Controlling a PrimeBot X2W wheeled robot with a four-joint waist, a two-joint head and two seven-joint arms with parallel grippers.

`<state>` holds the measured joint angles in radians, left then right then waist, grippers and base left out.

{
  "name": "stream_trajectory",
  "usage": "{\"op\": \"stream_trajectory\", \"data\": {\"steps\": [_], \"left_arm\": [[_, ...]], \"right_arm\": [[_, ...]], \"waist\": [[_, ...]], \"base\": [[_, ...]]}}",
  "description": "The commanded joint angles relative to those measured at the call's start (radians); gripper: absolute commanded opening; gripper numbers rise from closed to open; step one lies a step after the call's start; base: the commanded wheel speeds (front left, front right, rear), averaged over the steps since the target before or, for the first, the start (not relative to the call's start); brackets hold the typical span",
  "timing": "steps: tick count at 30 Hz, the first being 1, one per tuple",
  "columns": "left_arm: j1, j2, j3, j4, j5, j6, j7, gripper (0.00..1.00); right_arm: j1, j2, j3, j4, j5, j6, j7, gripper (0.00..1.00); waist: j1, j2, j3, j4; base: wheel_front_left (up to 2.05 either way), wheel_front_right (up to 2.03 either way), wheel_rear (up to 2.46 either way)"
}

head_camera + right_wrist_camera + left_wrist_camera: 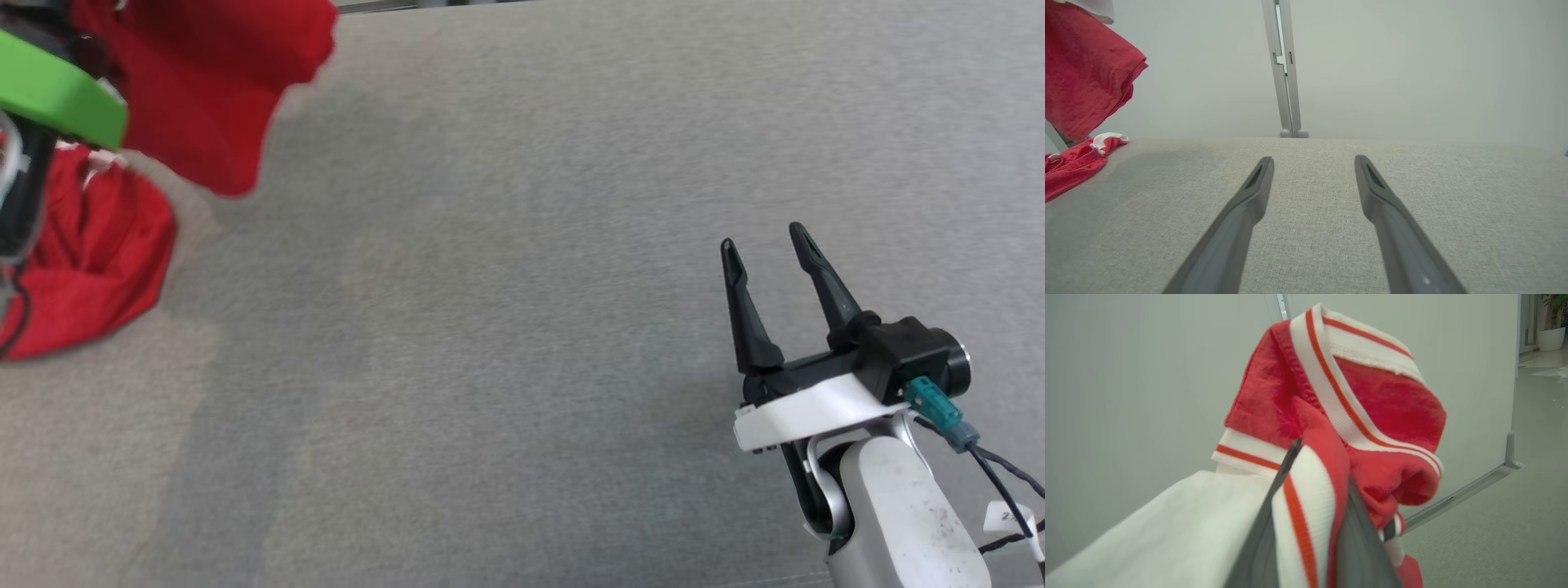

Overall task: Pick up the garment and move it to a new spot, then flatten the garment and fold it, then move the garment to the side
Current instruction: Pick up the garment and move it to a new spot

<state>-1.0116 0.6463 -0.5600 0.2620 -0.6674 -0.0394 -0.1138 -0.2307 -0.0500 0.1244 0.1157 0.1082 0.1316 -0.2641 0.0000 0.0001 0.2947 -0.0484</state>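
Observation:
The garment (204, 82) is red with white and orange striped trim. Part of it hangs in the air at the top left, and a lower part (90, 261) rests bunched on the grey table (522, 286). My left gripper (1323, 465) is shut on a striped trim fold of the garment (1372, 396), lifted off the table. Its green-cased wrist (57, 94) shows at the upper left. My right gripper (761, 238) stands open over the table at the lower right, far from the cloth, with nothing between its fingers (1253, 192). The right wrist view has the garment (1081, 69) at its left edge.
Beyond the table's far edge stands a pale partition wall with a metal post (1284, 69). In the left wrist view there is grey floor to the right and a potted plant (1551, 322) far off. A cable (992, 469) trails from my right wrist.

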Motion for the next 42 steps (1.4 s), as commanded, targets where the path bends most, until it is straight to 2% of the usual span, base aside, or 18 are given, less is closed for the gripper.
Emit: {"op": "stream_trajectory", "data": {"steps": [1,6,12,18,20,23,24,25,26,31,42], "left_arm": [[0.031,-0.019,-0.011,-0.035,-0.005,0.015,0.011,0.00],[0.128,-0.088,-0.072,-0.092,-0.014,0.053,0.022,0.00],[0.217,-0.226,-0.179,0.042,0.032,0.054,-0.068,0.00],[0.262,-0.358,-0.242,0.255,0.107,0.071,-0.146,0.00],[0.285,-0.400,-0.237,0.310,0.123,0.077,-0.152,0.00],[0.325,-0.464,-0.194,0.305,0.158,0.065,-0.152,0.00],[0.351,-0.486,-0.183,0.298,0.167,0.056,-0.152,0.29],[0.372,-0.500,-0.170,0.290,0.174,0.045,-0.151,0.48],[0.394,-0.517,-0.152,0.270,0.186,0.028,-0.152,0.99],[0.518,-0.567,-0.071,0.170,0.216,-0.027,-0.151,1.00],[0.802,-0.580,0.234,-0.181,0.339,-0.023,-0.150,1.00]], "right_arm": [[0.002,-0.001,-0.005,-0.006,0.002,-0.002,-0.001,1.00],[0.000,-0.001,-0.012,-0.013,0.039,-0.002,-0.001,1.00],[0.024,-0.001,-0.003,0.006,0.075,-0.002,-0.001,1.00],[0.014,0.000,0.001,0.003,0.072,-0.002,-0.001,1.00],[0.004,0.000,0.001,0.005,0.079,-0.002,-0.001,1.00],[-0.003,-0.001,-0.006,0.001,0.071,-0.002,-0.001,1.00],[-0.003,0.000,-0.007,0.001,0.067,-0.002,-0.001,1.00],[-0.003,0.000,-0.006,0.001,0.064,-0.002,-0.001,1.00],[-0.001,0.000,-0.008,0.003,0.063,-0.002,-0.001,1.00],[0.019,-0.001,-0.011,0.011,0.047,-0.002,-0.001,1.00],[0.066,-0.001,0.009,0.026,0.015,-0.002,-0.001,1.00]], "waist": [[0.0000,-0.0001,-0.084,-0.123],[0.0000,-0.0001,-0.105,-0.220],[0.0000,-0.0001,-0.089,-0.288],[0.0000,-0.0001,-0.042,-0.313],[0.0000,-0.0001,-0.026,-0.308],[0.0000,-0.0001,-0.007,-0.287],[0.0000,-0.0001,-0.004,-0.274],[0.0000,-0.0001,-0.005,-0.264],[0.0000,-0.0001,-0.008,-0.249],[0.0000,-0.0001,-0.050,-0.175],[0.0000,-0.0001,-0.163,-0.024]], "base": [[0.00,0.00,0.00],[0.00,0.00,0.00],[0.00,0.00,0.00],[0.00,0.00,0.00],[0.00,0.00,0.00],[0.00,0.00,0.00],[0.00,0.00,0.00],[0.00,0.00,0.00],[0.00,0.00,0.00],[0.00,0.00,0.00],[0.00,0.00,0.00]]}}
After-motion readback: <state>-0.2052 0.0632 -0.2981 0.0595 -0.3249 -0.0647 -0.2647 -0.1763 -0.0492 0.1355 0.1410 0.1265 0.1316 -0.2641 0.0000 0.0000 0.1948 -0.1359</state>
